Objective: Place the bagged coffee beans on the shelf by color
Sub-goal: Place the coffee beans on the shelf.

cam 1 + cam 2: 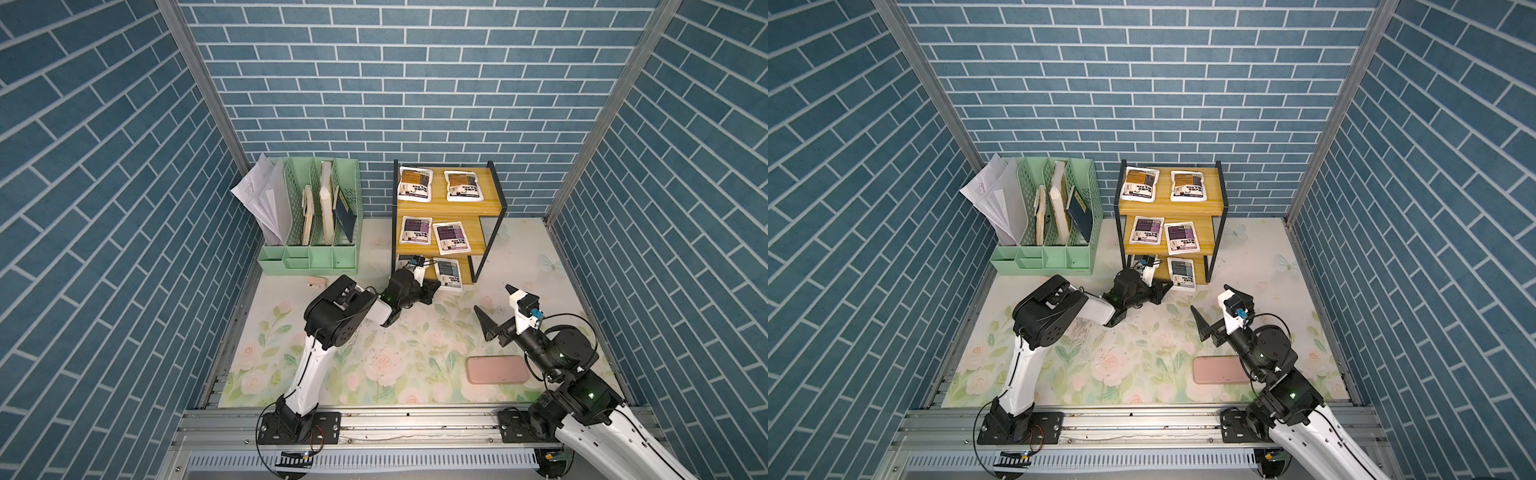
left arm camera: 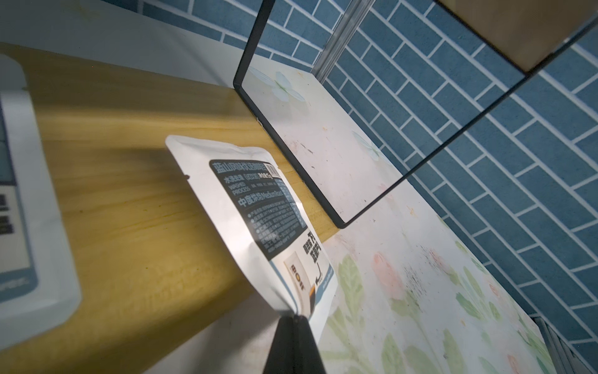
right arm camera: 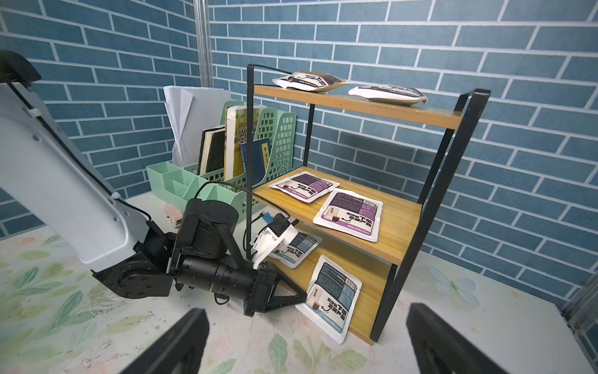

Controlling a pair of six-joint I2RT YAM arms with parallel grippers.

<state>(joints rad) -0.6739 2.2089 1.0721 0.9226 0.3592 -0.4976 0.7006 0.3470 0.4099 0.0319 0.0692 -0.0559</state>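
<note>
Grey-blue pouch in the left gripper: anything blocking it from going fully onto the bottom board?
Nothing visible does. The left gripper pinches a corner of the grey-blue pouch, which lies partly on the bottom board, overhanging its front edge. Bare wood lies behind it; the other grey-blue pouch sits apart.

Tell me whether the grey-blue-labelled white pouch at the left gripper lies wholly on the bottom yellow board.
No, that pouch overhangs the front edge of the bottom board.
</note>
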